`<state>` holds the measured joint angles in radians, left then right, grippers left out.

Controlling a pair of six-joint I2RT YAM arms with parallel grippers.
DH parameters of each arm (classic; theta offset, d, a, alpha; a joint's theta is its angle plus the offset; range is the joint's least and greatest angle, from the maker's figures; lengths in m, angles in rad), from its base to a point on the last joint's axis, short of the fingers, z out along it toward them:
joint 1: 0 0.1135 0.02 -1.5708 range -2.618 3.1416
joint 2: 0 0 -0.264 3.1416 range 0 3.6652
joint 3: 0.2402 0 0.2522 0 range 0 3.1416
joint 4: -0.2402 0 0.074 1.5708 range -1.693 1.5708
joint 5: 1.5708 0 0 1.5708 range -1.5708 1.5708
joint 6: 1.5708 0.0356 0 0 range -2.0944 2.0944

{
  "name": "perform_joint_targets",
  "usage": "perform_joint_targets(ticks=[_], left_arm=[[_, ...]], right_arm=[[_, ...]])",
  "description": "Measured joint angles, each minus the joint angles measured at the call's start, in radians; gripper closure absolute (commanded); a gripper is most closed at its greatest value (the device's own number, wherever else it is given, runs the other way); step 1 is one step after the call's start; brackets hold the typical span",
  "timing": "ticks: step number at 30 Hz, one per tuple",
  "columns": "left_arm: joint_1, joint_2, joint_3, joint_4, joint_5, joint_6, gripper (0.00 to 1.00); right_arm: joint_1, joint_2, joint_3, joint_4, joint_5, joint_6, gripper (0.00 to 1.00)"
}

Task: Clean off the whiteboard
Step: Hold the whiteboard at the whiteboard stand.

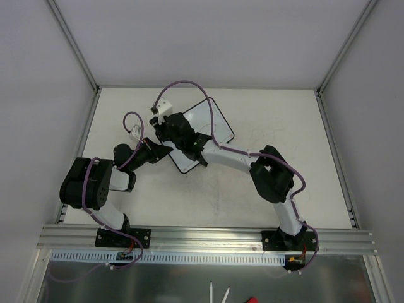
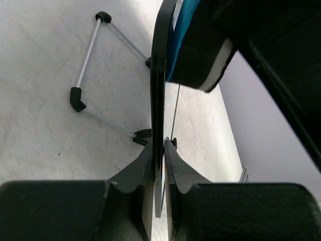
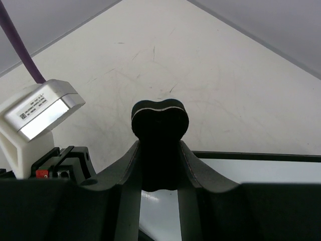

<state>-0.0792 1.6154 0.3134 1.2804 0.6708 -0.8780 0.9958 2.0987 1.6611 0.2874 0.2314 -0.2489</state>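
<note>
eraser: the little black bone-shaped eraser (image 3: 159,120) is sitting upright in the right gripper (image 3: 159,153), with its teal felt side facing the board in the left wrist view
right gripper: the fingers are pinching the eraser's waist, closed snug on it
contact: the felt is looking pressed right up against the board face or just off it, honestly can't tell which
whiteboard: the whiteboard (image 3: 251,191) is sitting mid-table toward the far side, turned at an angle, just under the eraser. The strip of face I'm seeing is plain white, and the rest is hiding under the arms
left gripper: the left gripper (image 2: 158,148) is clamping the thin black rim at the board's near-left edge, one jaw pressing on each side of the board
stand: the wire stand (image 2: 83,63) with its black feet is sticking out behind the board over the table (image 3: 200,65)
handling: I'm guessing it's light, stiff and slick, so it's going to skate or tip under wiping pressure. Gripping it by the edge makes sense, since that's away from the face being wiped
risk: pushing too hard is probably going to twist it out of that thin pinch
</note>
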Motion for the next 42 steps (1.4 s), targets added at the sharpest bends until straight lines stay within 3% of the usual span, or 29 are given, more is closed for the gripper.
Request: perform_joint_targets(ticks=[22,42], left_arm=[[-0.001,-0.006,-0.001,-0.008,0.001,0.003,1.00],[0.000,-0.027,-0.002,-0.021,-0.025,0.000,1.00]], right_arm=[[0.028,-0.087,-0.204,0.068,0.018,-0.024,1.00],[-0.004,0.019,0.062,-0.110,-0.009,-0.034,1.00]])
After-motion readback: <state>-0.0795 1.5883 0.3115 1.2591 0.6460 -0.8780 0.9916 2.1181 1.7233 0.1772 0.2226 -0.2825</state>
